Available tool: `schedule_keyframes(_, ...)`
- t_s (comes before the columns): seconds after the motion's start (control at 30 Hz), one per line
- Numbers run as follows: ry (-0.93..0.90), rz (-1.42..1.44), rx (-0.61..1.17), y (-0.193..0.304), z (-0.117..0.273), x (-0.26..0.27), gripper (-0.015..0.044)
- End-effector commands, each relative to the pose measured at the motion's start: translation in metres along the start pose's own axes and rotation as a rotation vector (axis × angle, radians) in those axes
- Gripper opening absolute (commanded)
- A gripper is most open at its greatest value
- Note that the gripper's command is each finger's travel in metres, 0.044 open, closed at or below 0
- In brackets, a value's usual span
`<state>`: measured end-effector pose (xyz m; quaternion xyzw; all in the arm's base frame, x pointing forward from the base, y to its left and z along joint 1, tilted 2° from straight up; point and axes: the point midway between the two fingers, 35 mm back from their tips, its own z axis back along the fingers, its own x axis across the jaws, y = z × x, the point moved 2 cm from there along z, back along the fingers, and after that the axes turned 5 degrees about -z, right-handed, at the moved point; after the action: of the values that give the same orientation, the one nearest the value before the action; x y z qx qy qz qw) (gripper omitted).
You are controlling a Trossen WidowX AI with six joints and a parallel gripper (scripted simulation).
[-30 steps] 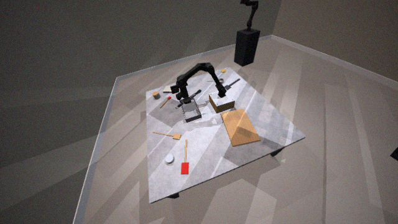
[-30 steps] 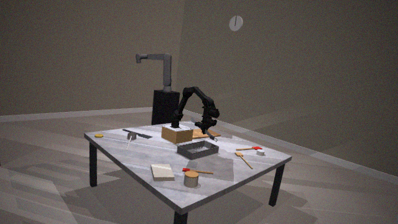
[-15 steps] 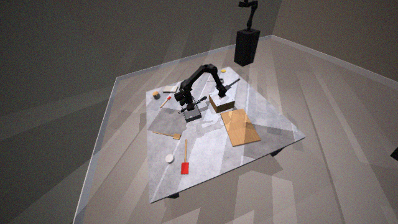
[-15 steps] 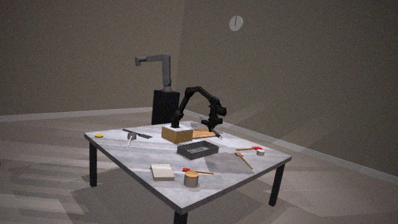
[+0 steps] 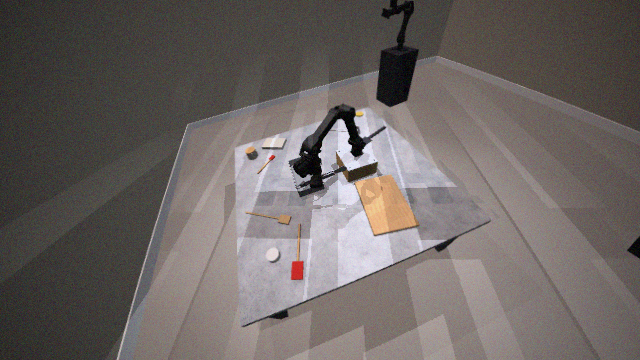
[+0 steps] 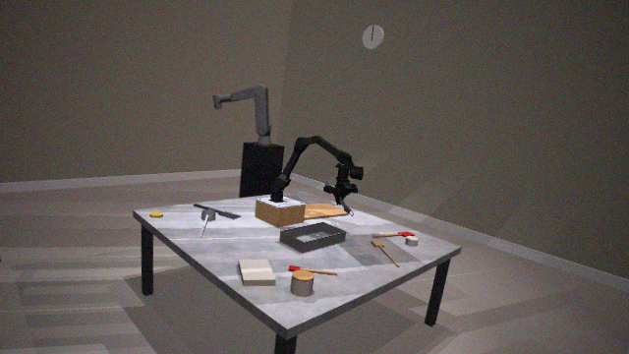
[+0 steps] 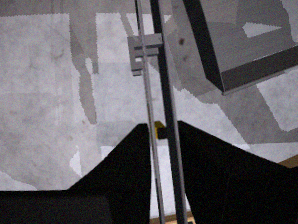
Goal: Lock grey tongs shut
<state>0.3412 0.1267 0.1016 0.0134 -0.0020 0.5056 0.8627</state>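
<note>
My gripper [image 5: 317,184] [image 6: 342,191] [image 7: 160,132] is shut on the grey tongs [image 5: 332,173] [image 6: 347,208] [image 7: 168,102]. In the wrist view their two long arms run close together, nearly parallel, between my fingers, with a small grey bracket across them further out. In the exterior view the tongs hang in the air, tilted, one end lower at the right. Whether they are locked cannot be told. The wooden board [image 5: 395,215] [image 6: 326,211] lies flat, with nothing on it. The dark roasting tin [image 5: 311,192] [image 6: 301,244] [image 7: 260,70] stands below, to one side of the tongs in the wrist view.
The arm's wooden base block [image 5: 362,172] [image 6: 280,214] stands between tin and board. A red spatula [image 5: 297,270] [image 6: 406,234], a wooden spatula [image 5: 284,219] [image 6: 377,243], a white round pot [image 5: 272,255] [image 6: 412,241] and a tan-lidded jar [image 5: 251,152] [image 6: 302,284] are further out.
</note>
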Motion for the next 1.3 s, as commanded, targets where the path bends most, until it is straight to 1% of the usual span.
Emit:
schedule_keyframes(0.0,-0.01,-0.05,0.0,0.025,0.002,0.018,-0.015)
schedule_keyframes(0.27,-0.012,-0.142,0.007,0.069,0.003,0.042,-0.015)
schedule_keyframes(0.6,-0.012,-0.167,0.008,0.082,0.003,0.048,-0.015)
schedule_keyframes(1.27,-0.012,-0.362,0.017,0.2,0.004,0.073,-0.015)
